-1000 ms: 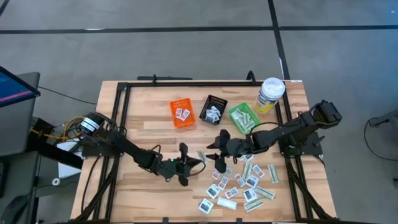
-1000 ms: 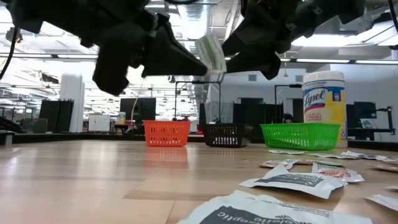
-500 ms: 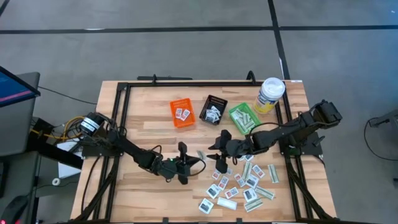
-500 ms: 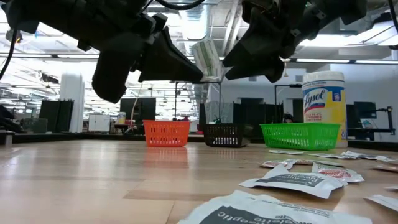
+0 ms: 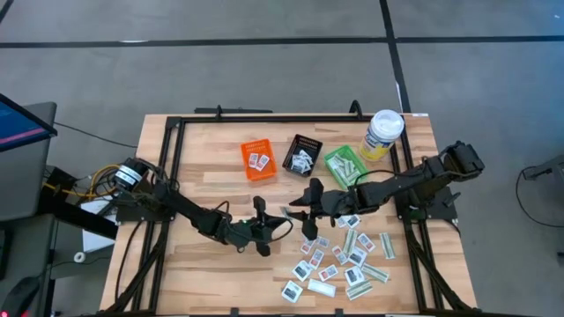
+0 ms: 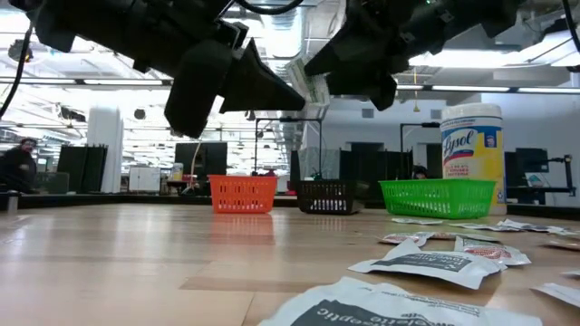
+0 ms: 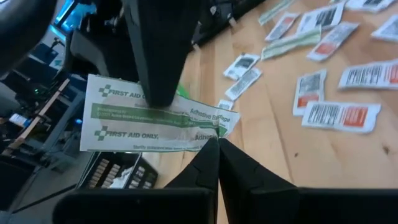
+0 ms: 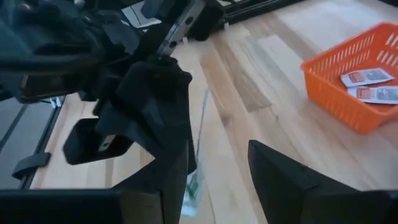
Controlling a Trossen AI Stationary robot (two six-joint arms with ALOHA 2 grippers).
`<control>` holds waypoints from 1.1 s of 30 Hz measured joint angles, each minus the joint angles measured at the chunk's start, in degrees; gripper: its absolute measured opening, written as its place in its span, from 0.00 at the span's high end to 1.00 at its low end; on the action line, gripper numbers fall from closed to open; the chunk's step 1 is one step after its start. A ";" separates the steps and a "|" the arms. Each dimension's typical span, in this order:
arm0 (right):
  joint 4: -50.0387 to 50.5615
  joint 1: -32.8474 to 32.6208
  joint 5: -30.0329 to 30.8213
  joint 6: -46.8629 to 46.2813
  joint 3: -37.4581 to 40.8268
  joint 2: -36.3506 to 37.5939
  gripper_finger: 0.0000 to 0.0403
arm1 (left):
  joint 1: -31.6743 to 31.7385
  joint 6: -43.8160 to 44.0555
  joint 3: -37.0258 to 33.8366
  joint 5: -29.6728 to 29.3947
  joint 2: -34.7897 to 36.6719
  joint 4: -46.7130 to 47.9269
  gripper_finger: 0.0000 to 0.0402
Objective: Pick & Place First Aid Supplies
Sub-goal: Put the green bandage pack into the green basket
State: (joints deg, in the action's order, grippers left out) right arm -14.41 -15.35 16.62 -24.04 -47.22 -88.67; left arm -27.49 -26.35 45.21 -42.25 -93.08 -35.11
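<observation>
Above the table's middle, a pale-green strip packet (image 7: 158,121) was pinched at one end by the clenched left gripper (image 7: 216,144). Its other end lay between the parted fingers of the right gripper (image 8: 214,163). Other packets (image 5: 345,257) were scattered on the table (image 5: 207,167) nearby.

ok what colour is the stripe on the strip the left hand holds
Green on white, with green first-aid lettering on the strip; the left wrist view shows it best.
</observation>
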 joint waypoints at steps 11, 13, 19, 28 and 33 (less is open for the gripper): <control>-7.20 0.54 -2.90 5.52 -0.38 -5.68 0.92 | 0.16 0.08 0.02 2.00 0.02 -2.58 0.98; -7.30 0.88 -5.00 6.49 -0.59 -5.67 0.97 | 0.14 0.96 0.02 2.09 0.02 -2.54 0.97; -5.66 0.69 -5.36 6.61 -0.72 -4.16 0.99 | 0.16 2.87 0.02 2.05 0.02 -1.79 0.93; -4.92 0.13 -3.23 6.63 -0.74 -3.08 1.00 | 0.24 11.52 0.04 1.98 0.07 0.37 0.78; -5.08 -0.85 -3.06 8.85 -0.72 -2.50 1.00 | 1.44 20.93 0.04 4.93 2.01 0.35 0.67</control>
State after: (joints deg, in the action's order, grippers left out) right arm -19.49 -16.20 13.56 -15.19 -47.94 -91.17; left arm -26.05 -5.42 45.25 -37.32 -91.07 -34.76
